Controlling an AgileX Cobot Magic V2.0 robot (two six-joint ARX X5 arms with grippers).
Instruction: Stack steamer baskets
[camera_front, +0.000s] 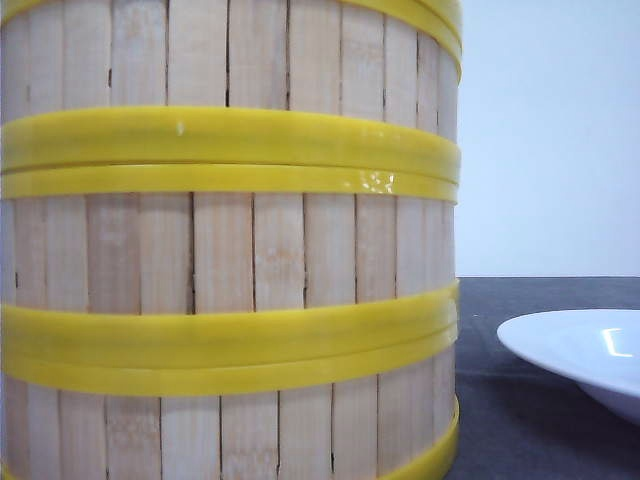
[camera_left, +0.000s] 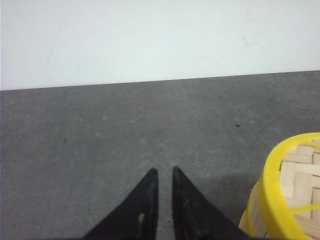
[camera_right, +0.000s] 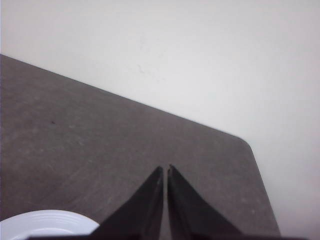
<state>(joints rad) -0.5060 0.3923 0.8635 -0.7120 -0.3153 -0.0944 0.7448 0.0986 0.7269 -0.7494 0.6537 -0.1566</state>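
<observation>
Front view: low, very near the stacked pale-slat, yellow-banded steamer baskets (camera_front: 230, 250).
Left wrist: looks down, shares baskets.
Right wrist: shares white plate (camera_right: 47, 225).

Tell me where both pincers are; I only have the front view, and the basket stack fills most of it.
Observer: The left pincer is beside the stack, over bare table. It is closed to a thin slit and holds nothing.
Operator: Is anything covering the top of the stack?
Observer: Yes. The top steamer basket is covered, and its woven lid shows inside the yellow rim.
Operator: And the right one?
Observer: The right pincer is shut and empty, with the white plate close by it.
</observation>
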